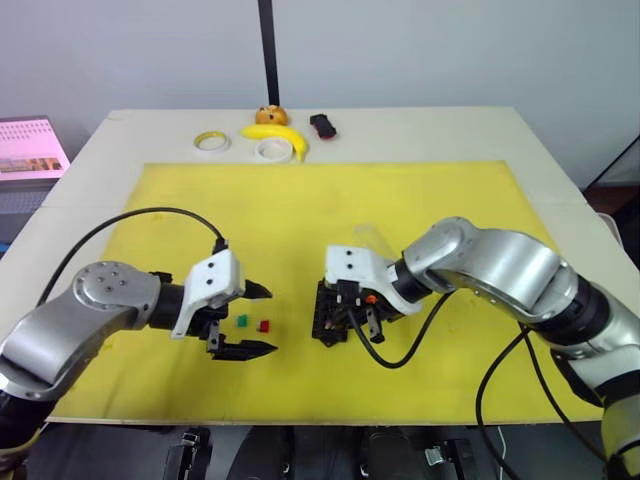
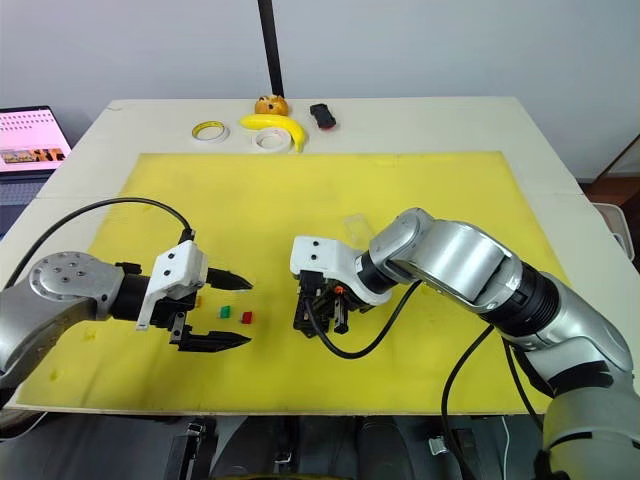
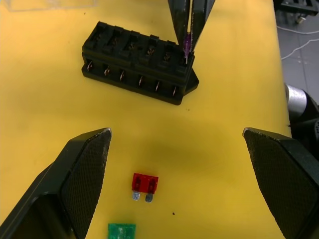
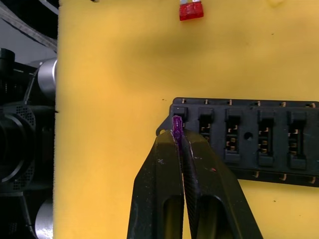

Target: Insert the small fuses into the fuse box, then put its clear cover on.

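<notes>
While left fingers (image 3: 84, 169) wide apart, right fingers (image 4: 169, 164) seemingly pinching purple fuse (image 4: 176, 125).

Pale beige rectangular tabletop (image 1: 560, 170), plain light grey wall (image 1: 450, 50) behind, black vertical pole (image 1: 267, 50), open laptop with pink screen (image 1: 30, 148) far left.

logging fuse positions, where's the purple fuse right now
The purple fuse is pinched in the right end effector at the end slot of the fuse box, right of the red fuse.
</notes>
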Robot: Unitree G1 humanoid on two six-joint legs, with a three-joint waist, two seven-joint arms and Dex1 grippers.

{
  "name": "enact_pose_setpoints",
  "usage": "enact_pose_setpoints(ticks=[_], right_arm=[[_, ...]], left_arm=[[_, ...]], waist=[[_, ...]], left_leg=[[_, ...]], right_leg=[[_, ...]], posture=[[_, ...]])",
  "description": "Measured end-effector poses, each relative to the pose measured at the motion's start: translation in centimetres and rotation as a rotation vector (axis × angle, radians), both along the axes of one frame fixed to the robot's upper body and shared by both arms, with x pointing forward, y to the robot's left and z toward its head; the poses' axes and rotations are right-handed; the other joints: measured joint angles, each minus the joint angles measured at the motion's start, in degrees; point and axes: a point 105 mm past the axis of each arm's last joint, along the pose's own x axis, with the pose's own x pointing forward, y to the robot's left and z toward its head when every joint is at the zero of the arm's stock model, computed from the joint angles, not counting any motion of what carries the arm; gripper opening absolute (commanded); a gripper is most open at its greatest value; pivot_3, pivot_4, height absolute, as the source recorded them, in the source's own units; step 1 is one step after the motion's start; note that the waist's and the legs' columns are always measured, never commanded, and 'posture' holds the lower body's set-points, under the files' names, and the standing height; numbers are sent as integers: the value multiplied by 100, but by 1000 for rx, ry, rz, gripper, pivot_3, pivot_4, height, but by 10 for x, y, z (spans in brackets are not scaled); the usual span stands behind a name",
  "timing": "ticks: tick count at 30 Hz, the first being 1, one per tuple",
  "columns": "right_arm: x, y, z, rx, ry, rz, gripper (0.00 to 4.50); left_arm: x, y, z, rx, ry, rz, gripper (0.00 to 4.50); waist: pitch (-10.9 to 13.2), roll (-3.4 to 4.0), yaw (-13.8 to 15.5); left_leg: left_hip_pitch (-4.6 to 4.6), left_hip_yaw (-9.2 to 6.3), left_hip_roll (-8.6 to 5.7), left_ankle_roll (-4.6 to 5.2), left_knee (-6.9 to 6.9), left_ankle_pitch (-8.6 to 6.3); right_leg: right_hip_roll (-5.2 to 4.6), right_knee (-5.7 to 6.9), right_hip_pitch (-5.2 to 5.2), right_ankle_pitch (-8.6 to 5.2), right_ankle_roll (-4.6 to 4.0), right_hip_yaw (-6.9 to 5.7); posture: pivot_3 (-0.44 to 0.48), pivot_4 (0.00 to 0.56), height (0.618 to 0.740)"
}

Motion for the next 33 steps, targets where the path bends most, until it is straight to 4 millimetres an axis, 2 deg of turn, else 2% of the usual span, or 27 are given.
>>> enact_pose_setpoints(ticks=[9, 17, 33], right_arm=[[1, -1, -4, -8, 2, -2, 0], [0, 0, -7, -11, 11, 1, 0], [1, 2, -10, -21, -11, 11, 0]], left_arm=[[2, -9, 2, -53, -68, -42, 4448], [1, -19, -11, -57, -101, -73, 4448], [4, -21, -19, -49, -119, -71, 4448]], waist=[[-1, 0, 1], [-1, -1, 1], [-1, -1, -3]], left_leg=[[1, 0, -1, 0, 1, 0], [1, 0, -1, 0, 3, 0], [4, 0, -1, 0, 5, 0]], right_leg=[[0, 2, 0, 0, 0, 0], [0, 4, 1, 0, 0, 1], [1, 6, 3, 0, 1, 0]], posture=[[0, 150, 740], [0, 150, 740], [0, 150, 740]])
